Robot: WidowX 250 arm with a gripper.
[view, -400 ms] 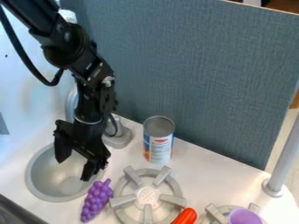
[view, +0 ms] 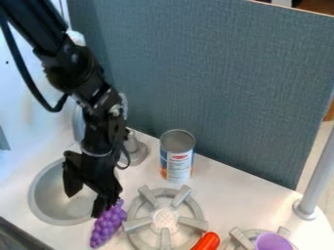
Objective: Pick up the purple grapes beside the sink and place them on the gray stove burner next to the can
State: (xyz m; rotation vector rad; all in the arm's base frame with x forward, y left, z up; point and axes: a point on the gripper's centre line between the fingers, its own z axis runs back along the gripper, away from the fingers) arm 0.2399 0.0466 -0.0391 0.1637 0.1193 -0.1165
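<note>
Grapes [view: 108,227] lie at four o'clock from the spread fingers [view: 73,183], the nearer tip overlapping their upper end; contact is unclear. Beneath is the sink [view: 47,201]; the burner [view: 164,219] sits at three o'clock, the can [view: 177,163] at two. Lining up a grasp seems in hand; next calls for straddling the grapes.

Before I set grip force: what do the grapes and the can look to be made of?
Grapes: probably molded plastic or rubber, semi-gloss; evenly purple, rounded bumps with soft highlights. Whether they give is unclear.
Can: likely metal, with a dull gray top and raised rim; the printed label around its side looks like paper.
</note>
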